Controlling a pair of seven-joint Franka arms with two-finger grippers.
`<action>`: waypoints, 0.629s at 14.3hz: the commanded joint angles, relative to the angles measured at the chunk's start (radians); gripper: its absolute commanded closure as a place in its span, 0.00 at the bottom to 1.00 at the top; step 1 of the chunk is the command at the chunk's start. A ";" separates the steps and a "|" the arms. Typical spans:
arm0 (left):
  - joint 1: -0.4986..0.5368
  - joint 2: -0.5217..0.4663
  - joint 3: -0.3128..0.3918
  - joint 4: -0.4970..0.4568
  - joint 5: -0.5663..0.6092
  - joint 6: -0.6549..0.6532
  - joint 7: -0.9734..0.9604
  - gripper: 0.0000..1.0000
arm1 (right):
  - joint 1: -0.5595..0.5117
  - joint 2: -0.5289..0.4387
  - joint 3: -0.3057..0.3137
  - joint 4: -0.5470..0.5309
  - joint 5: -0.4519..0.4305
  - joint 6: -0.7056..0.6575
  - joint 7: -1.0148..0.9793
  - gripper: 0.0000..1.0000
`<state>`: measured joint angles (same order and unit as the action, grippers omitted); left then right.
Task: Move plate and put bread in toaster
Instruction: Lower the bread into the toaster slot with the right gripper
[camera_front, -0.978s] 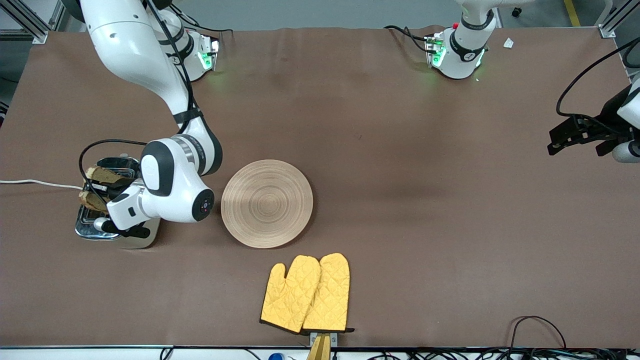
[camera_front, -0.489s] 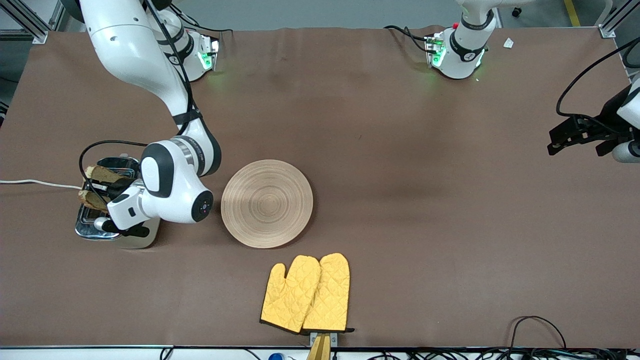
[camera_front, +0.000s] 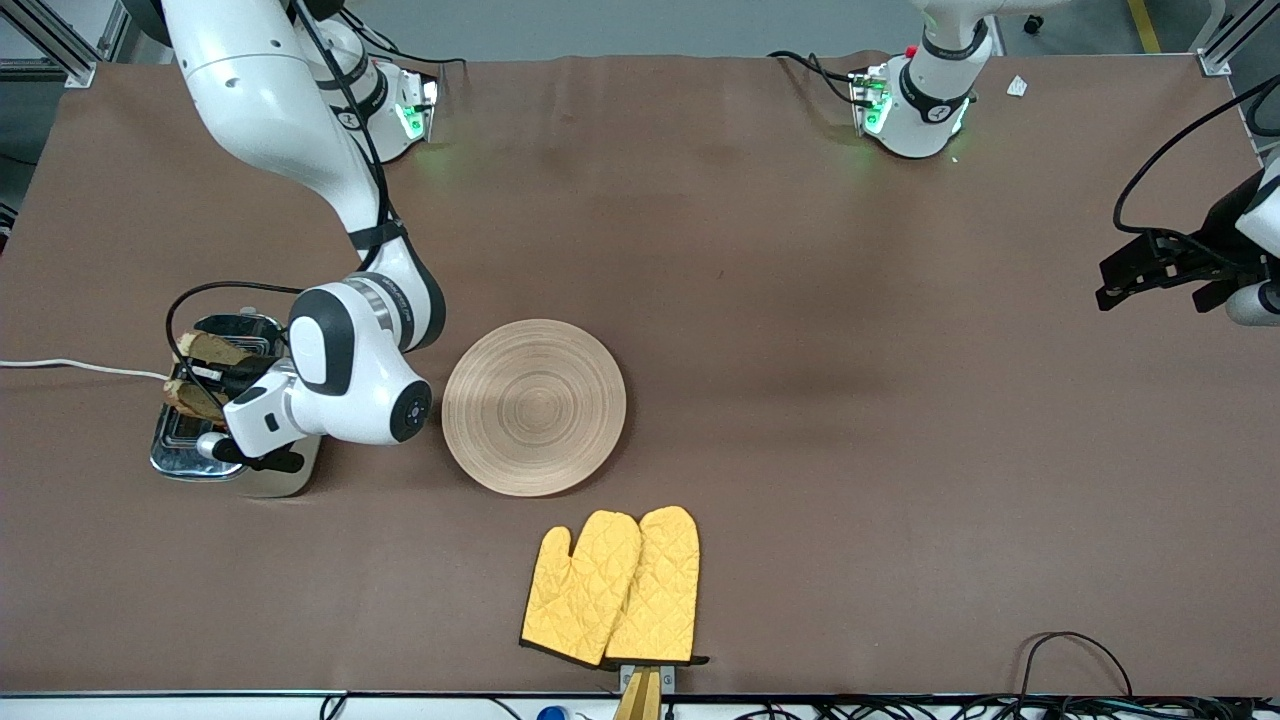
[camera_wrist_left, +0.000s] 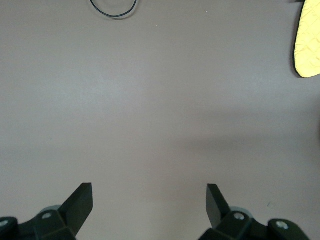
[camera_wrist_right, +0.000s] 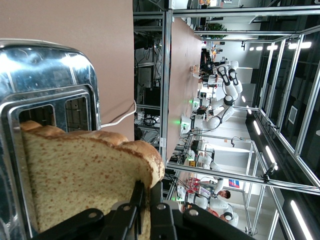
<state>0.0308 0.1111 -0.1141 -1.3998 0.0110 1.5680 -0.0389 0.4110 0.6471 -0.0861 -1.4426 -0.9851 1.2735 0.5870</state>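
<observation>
So the right hand (camera_front: 205, 380) is clamped on the bread (camera_front: 203, 352), holding the slice on edge right over the toaster (camera_front: 215, 440). In the right wrist view the bread (camera_wrist_right: 85, 175) sits just above the chrome top and its slots (camera_wrist_right: 50, 107), with the fingers (camera_wrist_right: 137, 200) pinching the crust edge. The toaster's white cord (camera_front: 70, 366) trails off toward the desk's edge.

The plate (camera_front: 534, 406) lies flat on the desk (camera_front: 800, 300) just beside the toaster, on the side toward the left arm's end, with nothing on it. A pair of yellow oven mitts (camera_front: 612, 587) lies nearer to the front camera than the toaster, past the plate.

The left hand (camera_wrist_left: 149, 200) waits well away from the toaster at its own end of the desk, fingers spread wide over bare desk.
</observation>
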 joint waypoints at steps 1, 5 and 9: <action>0.003 -0.010 -0.002 -0.001 0.009 0.001 0.013 0.00 | 0.002 -0.001 0.005 -0.013 -0.015 0.026 0.030 1.00; 0.003 -0.010 -0.001 -0.001 0.009 0.001 0.013 0.00 | -0.009 0.020 0.006 -0.013 -0.006 0.030 0.060 1.00; 0.003 -0.010 -0.001 -0.001 0.009 0.004 0.013 0.00 | -0.021 0.045 0.006 -0.019 0.034 0.083 0.060 0.99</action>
<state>0.0309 0.1111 -0.1141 -1.3998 0.0110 1.5681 -0.0389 0.4028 0.6844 -0.0855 -1.4534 -0.9710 1.3489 0.6250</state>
